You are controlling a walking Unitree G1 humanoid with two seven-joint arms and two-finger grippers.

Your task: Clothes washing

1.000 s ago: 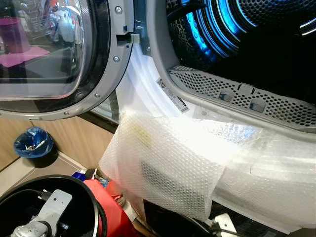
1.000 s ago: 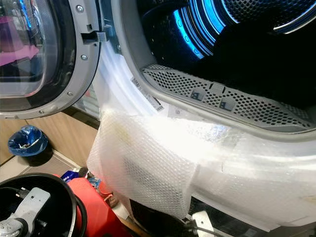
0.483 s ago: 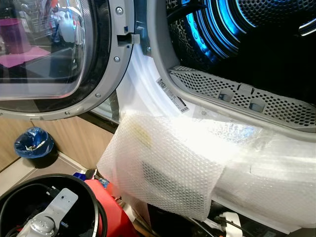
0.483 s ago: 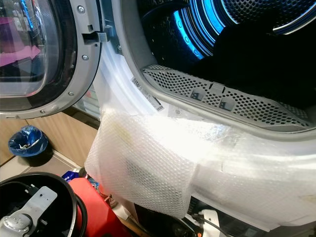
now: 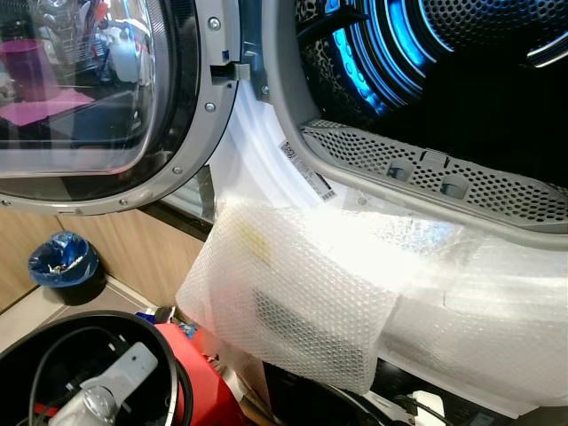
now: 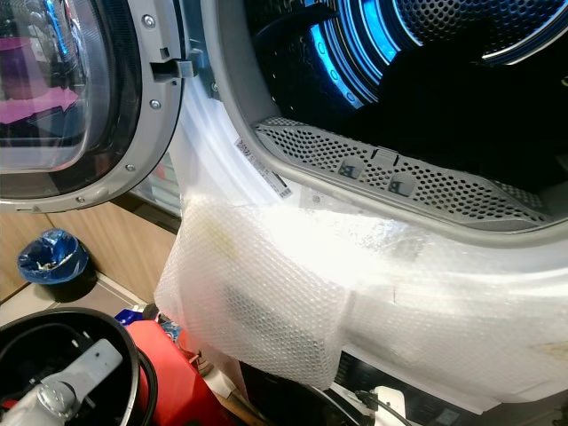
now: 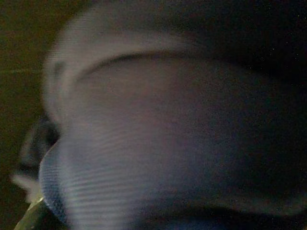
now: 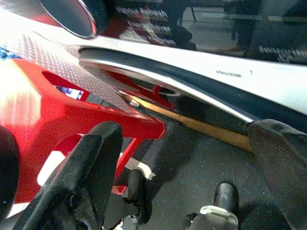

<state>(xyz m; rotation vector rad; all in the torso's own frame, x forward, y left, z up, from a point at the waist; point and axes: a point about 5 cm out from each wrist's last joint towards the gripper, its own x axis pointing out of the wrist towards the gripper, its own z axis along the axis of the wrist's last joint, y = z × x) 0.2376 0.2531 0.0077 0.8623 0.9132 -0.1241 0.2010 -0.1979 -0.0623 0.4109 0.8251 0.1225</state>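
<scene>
Right claw point(image 8: 182, 158): fingers spread, empty, low beside red basket point(image 8: 43, 110). Left claw's state: cannot tell. Washer drum point(image 5: 461, 80): door point(image 5: 98, 98) open, awaiting load. Step: fetching clothes; left arm reaching into black basket.

Perforated metal drum point(image 5: 497, 27), glossy glass door point(image 5: 80, 89), crinkly clear bubble wrap point(image 5: 302, 302), matt wooden panelling point(image 5: 133, 253), shiny red plastic basket point(image 5: 200, 382).

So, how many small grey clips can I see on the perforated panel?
2: first clip and second clip, side by side on the perforated panel below the drum opening. Others may be hidden.
</scene>
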